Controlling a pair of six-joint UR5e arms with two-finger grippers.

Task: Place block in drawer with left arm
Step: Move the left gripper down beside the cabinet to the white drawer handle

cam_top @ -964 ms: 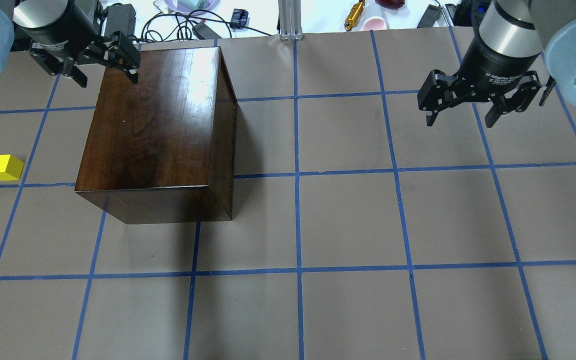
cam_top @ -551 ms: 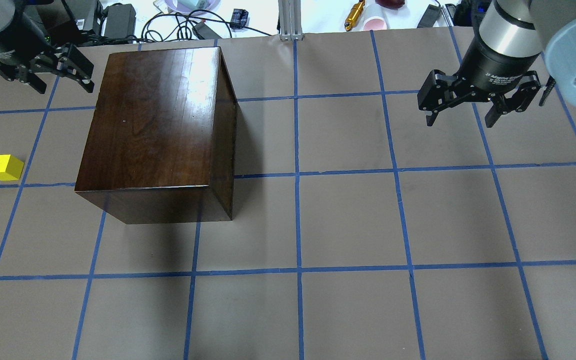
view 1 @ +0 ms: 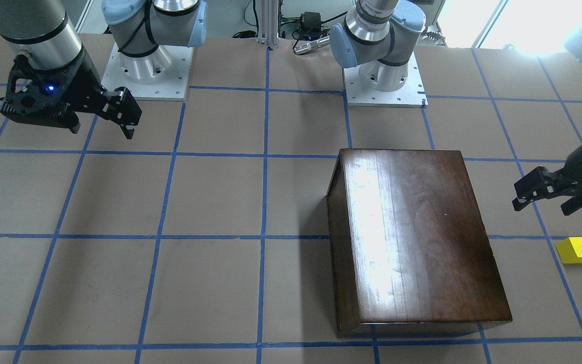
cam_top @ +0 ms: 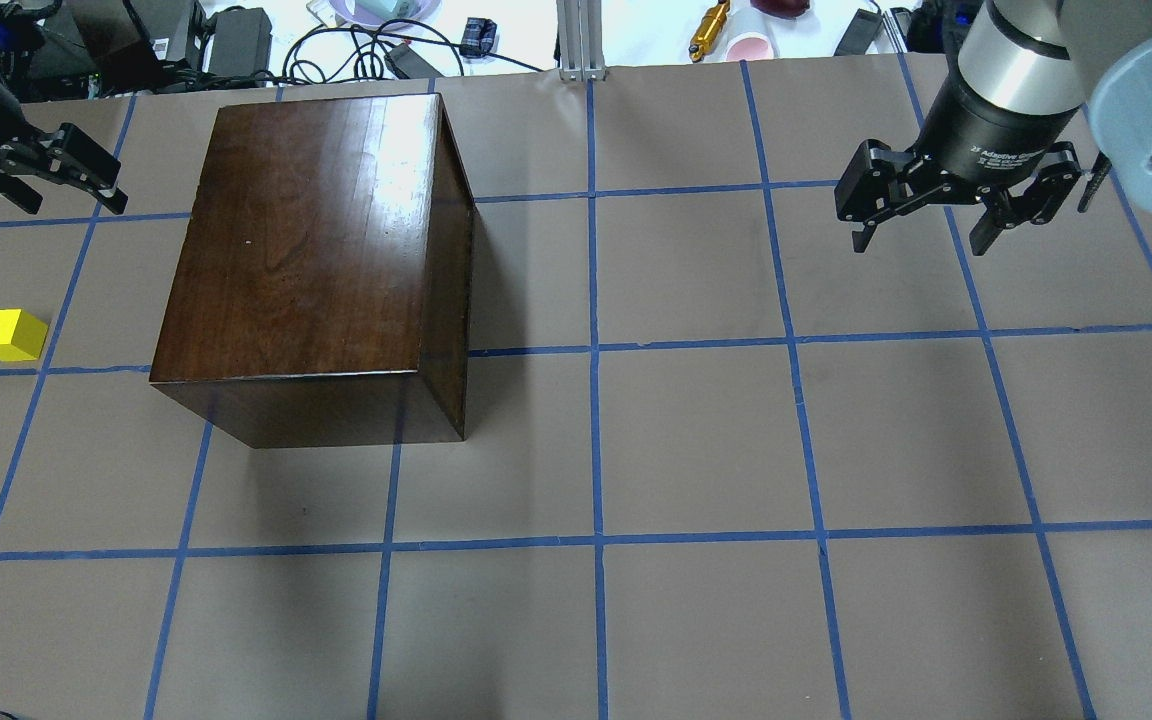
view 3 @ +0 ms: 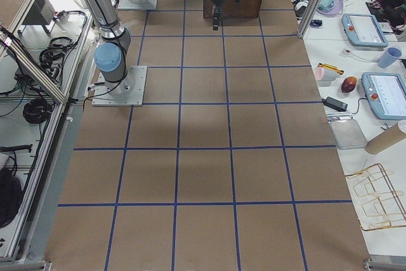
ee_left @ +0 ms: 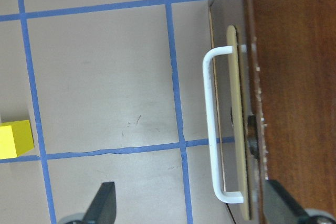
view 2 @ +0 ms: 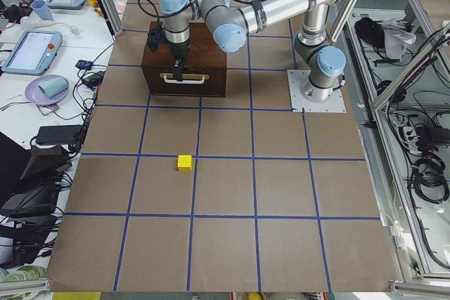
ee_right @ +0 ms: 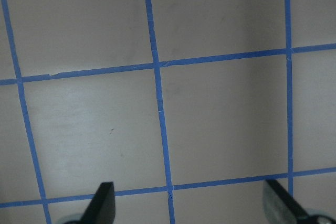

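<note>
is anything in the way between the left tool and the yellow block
Nothing visible does: only bare table lies between the open left tool and the block. The drawer itself looks shut.

Bright overhead light streaks white glare along the top of the glossy dark wooden box [cam_top: 311, 240]; soft shadows pool beside it; focus is sharp.

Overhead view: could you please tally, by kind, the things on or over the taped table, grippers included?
Yellow block: 1
Dark wooden box: 1
Black two-finger grippers, left gripper and right gripper: 2
Total: 4
</note>
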